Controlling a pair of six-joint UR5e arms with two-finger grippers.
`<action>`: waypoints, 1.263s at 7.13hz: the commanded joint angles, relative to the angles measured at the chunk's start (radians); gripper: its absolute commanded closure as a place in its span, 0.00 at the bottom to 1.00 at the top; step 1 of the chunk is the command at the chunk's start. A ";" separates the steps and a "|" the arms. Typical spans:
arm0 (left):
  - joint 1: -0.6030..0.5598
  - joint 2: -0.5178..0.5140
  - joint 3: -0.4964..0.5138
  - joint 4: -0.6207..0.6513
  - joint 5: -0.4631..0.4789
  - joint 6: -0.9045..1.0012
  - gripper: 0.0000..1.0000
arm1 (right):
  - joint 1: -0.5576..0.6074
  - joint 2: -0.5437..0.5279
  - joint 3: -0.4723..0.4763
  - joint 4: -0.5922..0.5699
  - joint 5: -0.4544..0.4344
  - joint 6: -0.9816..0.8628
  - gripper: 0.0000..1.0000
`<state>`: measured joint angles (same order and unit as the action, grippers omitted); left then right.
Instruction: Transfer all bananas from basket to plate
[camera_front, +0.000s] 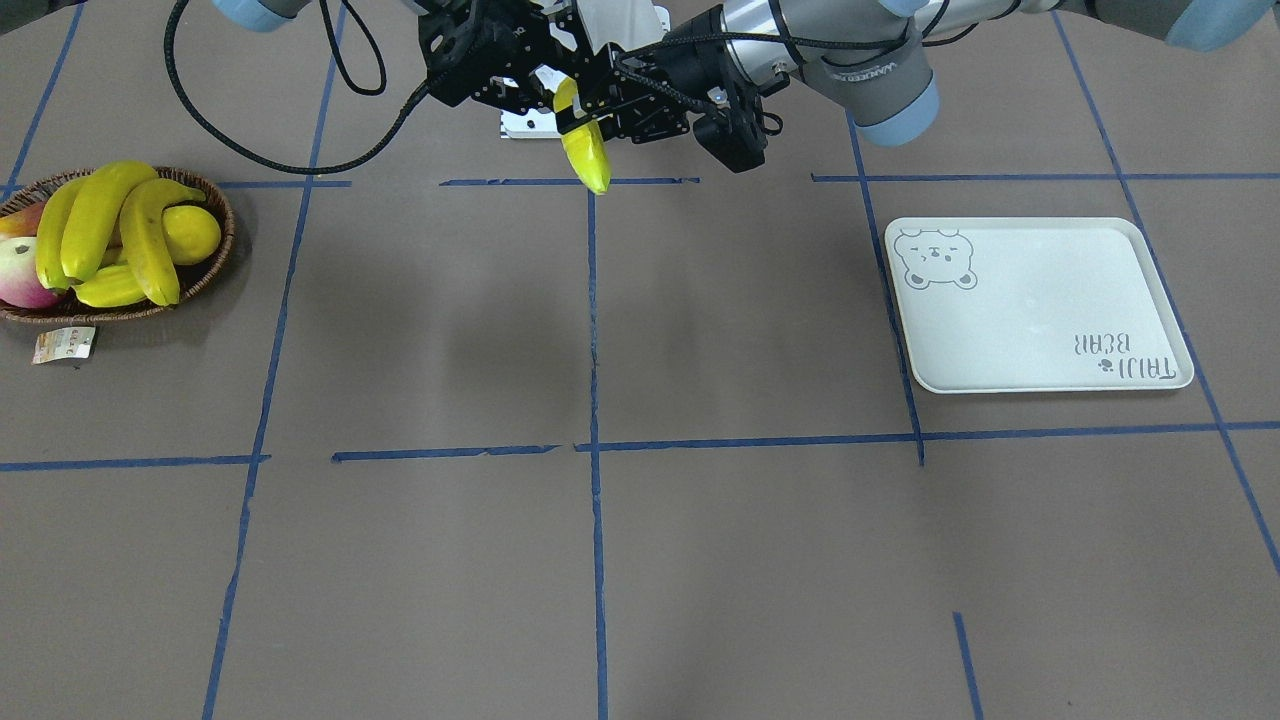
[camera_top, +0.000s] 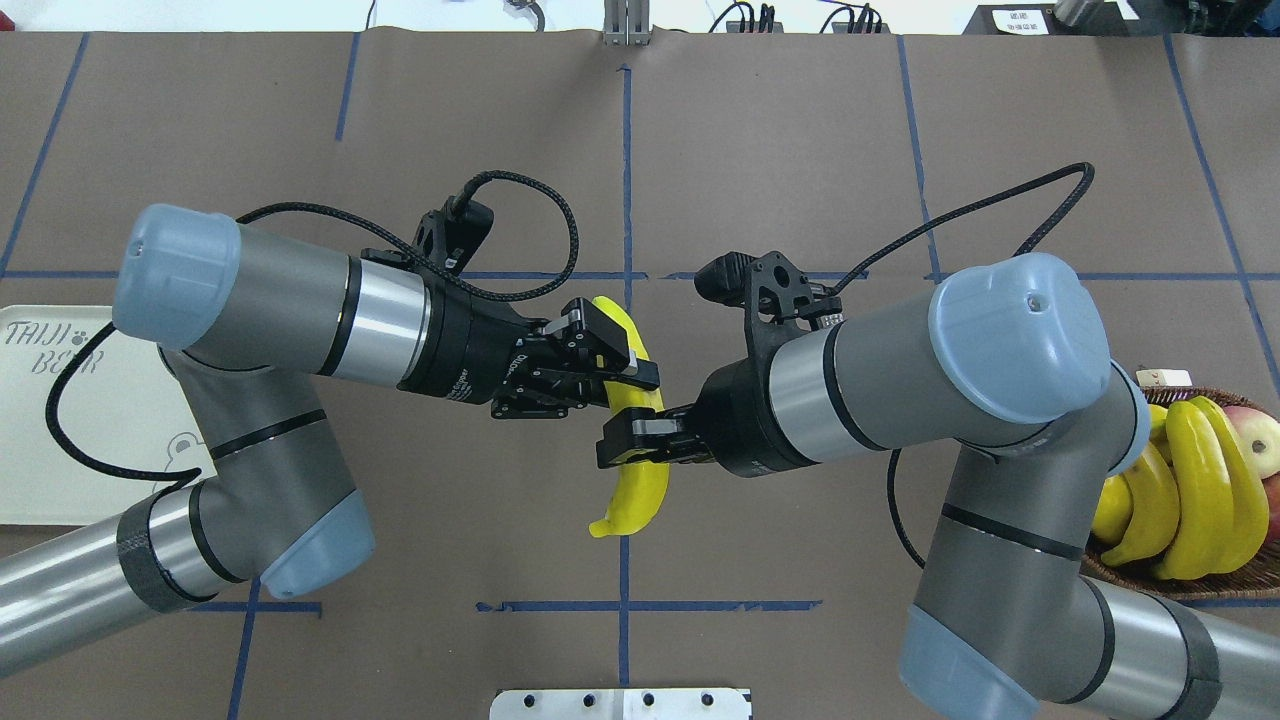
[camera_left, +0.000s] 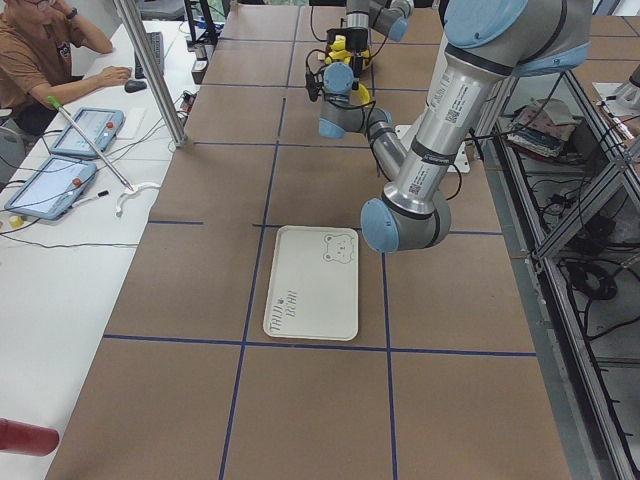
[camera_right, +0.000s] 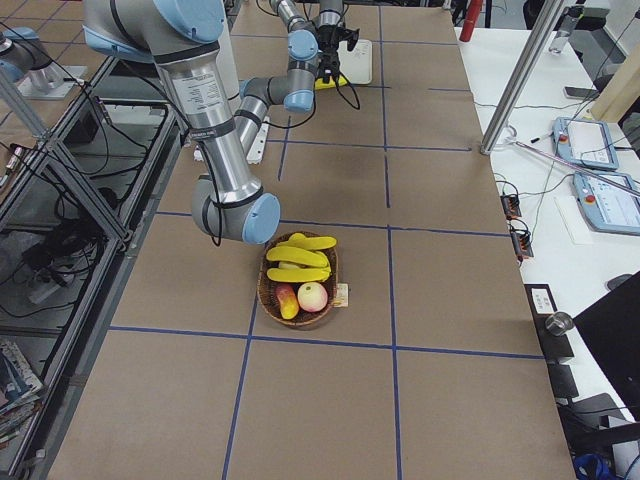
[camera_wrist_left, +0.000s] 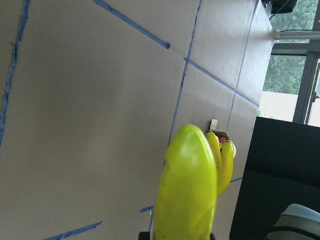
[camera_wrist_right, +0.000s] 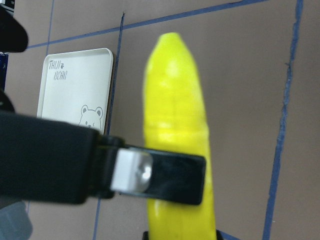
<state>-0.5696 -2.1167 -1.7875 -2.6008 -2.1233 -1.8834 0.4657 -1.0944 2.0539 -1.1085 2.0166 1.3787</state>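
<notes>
One yellow banana (camera_top: 635, 490) hangs in mid-air over the table's centre, with both grippers on it. My left gripper (camera_top: 615, 355) is shut on its upper half and my right gripper (camera_top: 640, 440) on its middle. It fills the lower part of the left wrist view (camera_wrist_left: 187, 190), and the right wrist view shows a left finger lying across it (camera_wrist_right: 175, 100). Three more bananas (camera_front: 100, 215) lie in the wicker basket (camera_front: 228, 240) on my right. The bear-print plate (camera_front: 1040, 300) lies on my left with nothing on it.
The basket also holds an apple (camera_front: 20, 275) and a round lemon (camera_front: 190, 232); a paper tag (camera_front: 63, 343) lies beside it. A metal base plate (camera_top: 620, 703) sits at the table's near edge. A person (camera_left: 40, 60) sits at a side desk with tablets.
</notes>
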 joint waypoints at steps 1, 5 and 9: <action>0.000 0.001 0.000 0.002 0.000 -0.003 1.00 | -0.001 0.001 0.006 0.001 -0.002 0.010 0.00; -0.013 0.014 0.020 0.033 0.003 0.003 1.00 | 0.010 -0.015 0.055 -0.001 -0.001 0.017 0.00; -0.101 0.140 -0.033 0.459 0.002 0.271 1.00 | 0.036 -0.128 0.117 -0.007 -0.044 0.017 0.00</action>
<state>-0.6441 -2.0445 -1.7923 -2.2317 -2.1204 -1.7045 0.4883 -1.1808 2.1599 -1.1145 1.9933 1.3959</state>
